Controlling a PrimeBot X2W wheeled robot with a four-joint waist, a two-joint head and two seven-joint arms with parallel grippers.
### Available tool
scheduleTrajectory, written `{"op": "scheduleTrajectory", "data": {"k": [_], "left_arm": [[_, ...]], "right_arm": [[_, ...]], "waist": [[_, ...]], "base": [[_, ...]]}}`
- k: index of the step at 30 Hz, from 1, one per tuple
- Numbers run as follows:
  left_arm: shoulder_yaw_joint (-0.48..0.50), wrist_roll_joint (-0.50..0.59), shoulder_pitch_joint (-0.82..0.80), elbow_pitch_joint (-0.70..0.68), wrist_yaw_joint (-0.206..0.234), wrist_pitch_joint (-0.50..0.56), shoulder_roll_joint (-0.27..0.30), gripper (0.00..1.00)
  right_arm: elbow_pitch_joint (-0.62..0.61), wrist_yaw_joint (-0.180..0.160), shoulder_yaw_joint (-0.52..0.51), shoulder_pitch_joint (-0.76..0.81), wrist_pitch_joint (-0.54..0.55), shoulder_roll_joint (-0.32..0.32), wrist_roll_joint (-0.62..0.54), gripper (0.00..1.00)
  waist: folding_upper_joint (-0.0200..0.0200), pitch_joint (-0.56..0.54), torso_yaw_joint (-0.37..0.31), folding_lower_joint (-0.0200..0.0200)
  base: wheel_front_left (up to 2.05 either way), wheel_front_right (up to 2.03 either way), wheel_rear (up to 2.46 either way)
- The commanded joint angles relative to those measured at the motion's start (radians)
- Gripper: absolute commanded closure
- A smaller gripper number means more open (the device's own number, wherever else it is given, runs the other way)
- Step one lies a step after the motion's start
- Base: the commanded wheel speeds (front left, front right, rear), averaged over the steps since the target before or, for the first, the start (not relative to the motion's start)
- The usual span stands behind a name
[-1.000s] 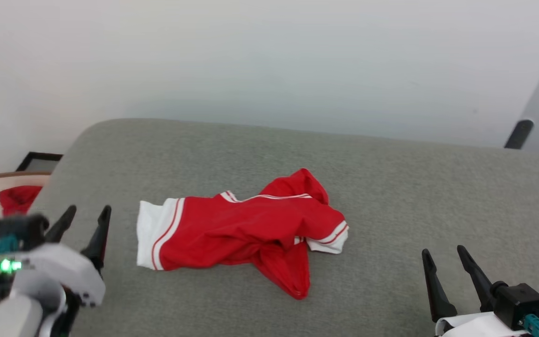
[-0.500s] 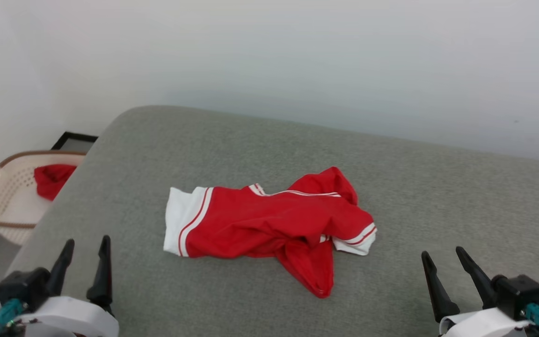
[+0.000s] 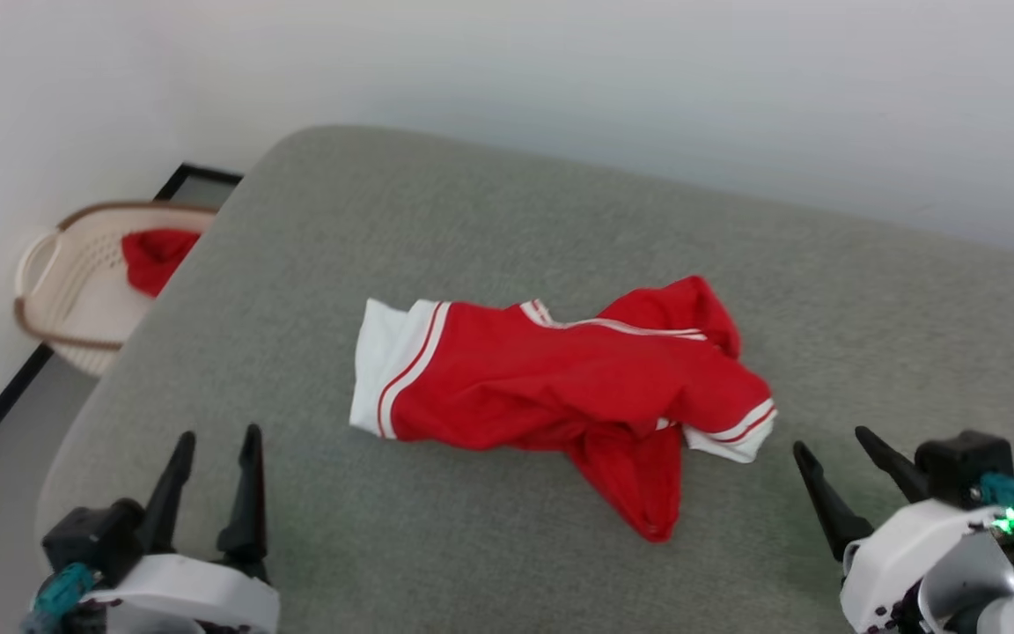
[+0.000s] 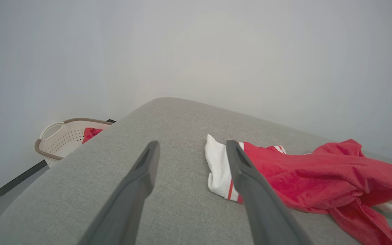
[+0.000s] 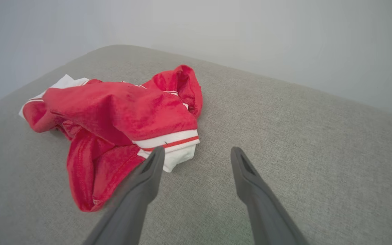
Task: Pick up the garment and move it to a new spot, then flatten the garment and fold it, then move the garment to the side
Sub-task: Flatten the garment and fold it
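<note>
With the camera swung to centre the crumpled garment (image 3: 560,387), both jaws stand apart at 7 and 5 o'clock, pickup unstarted.

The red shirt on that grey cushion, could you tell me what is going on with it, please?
The garment lies crumpled on the grey cushion, untouched. The robot's left gripper and right gripper are open, one on each side of it, holding nothing. The pick-up has not yet begun. A basket with a red cloth sits beside the cushion.
</note>
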Motion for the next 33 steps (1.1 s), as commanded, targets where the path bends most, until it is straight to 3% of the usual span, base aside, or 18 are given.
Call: {"op": "scheduleTrajectory", "data": {"k": [1, 9, 18, 19, 20, 21, 33], "left_arm": [[0.01, 0.017, -0.015, 0.004, -0.012, 0.0, -0.015, 0.0], [0.045, 0.087, -0.05, 0.024, -0.072, 0.0, -0.105, 0.0], [0.071, 0.148, -0.087, 0.058, -0.116, 0.0, -0.171, 0.0], [0.074, 0.153, -0.09, 0.061, -0.121, 0.0, -0.176, 0.0], [0.077, 0.157, -0.092, 0.064, -0.123, 0.0, -0.182, 0.0], [0.08, 0.163, -0.093, 0.068, -0.125, 0.0, -0.186, 0.0], [0.126, 0.189, -0.087, 0.084, -0.143, 0.0, -0.198, 0.0]], "right_arm": [[0.0, 0.0, 0.01, -0.022, 0.026, -0.01, 0.012, 0.0], [0.019, 0.0, 0.052, -0.08, 0.116, -0.053, 0.029, 0.0], [0.094, 0.0, 0.089, -0.142, 0.123, -0.055, 0.029, 0.0], [0.104, 0.0, 0.096, -0.15, 0.123, -0.055, 0.028, 0.51], [0.114, 0.0, 0.099, -0.158, 0.119, -0.054, 0.029, 0.87], [0.123, 0.0, 0.104, -0.164, 0.118, -0.055, 0.028, 1.0], [0.138, 0.0, 0.087, -0.197, 0.112, -0.076, 0.044, 1.0]], "waist": [[0.0, 0.055, 0.05, 0.0], [0.0, 0.12, 0.099, 0.0], [0.0, 0.155, 0.123, 0.0], [0.0, 0.157, 0.123, 0.0], [0.0, 0.159, 0.123, 0.0], [0.0, 0.16, 0.122, 0.0], [0.0, 0.144, 0.085, 0.0]], "base": [[0.0, 0.0, 0.0], [0.0, 0.0, 0.0], [0.0, 0.0, 0.0], [0.0, 0.0, 0.0], [0.0, 0.0, 0.0], [0.0, 0.0, 0.0], [0.0, 0.0, 0.0]]}}
